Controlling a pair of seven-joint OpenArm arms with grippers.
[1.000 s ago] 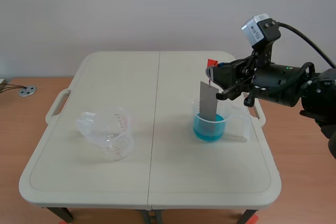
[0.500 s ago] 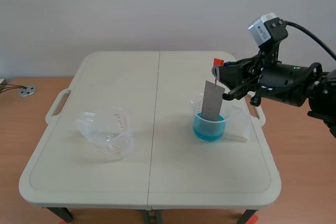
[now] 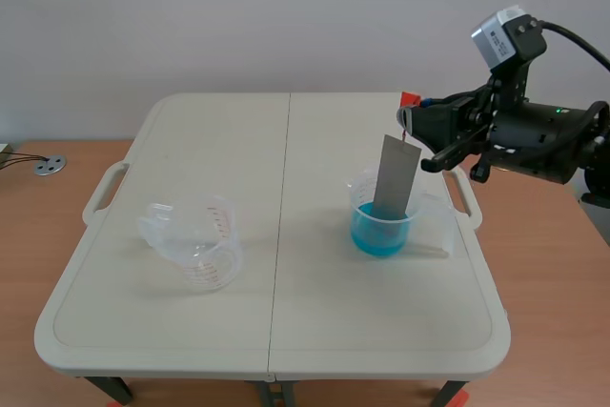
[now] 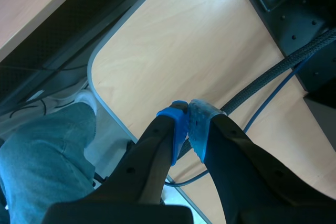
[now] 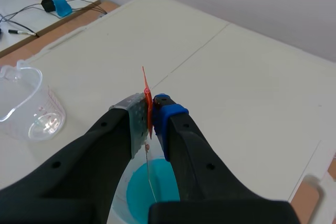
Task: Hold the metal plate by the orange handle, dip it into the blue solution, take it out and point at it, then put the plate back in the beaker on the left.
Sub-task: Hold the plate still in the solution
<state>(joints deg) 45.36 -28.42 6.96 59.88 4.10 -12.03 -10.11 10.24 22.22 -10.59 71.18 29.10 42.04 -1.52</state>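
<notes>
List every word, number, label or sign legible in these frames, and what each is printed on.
No text can be read in any view.
Red graduation marks on the empty clear beaker: too small and blurred to read.
No print visible on the beaker of blue solution, the metal plate or the orange handle.

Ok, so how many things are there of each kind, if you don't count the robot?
Beakers: 2, the empty beaker and the beaker of blue solution
Metal plates: 1, the metal plate, held by its orange handle in the right tool
Total: 3
</notes>
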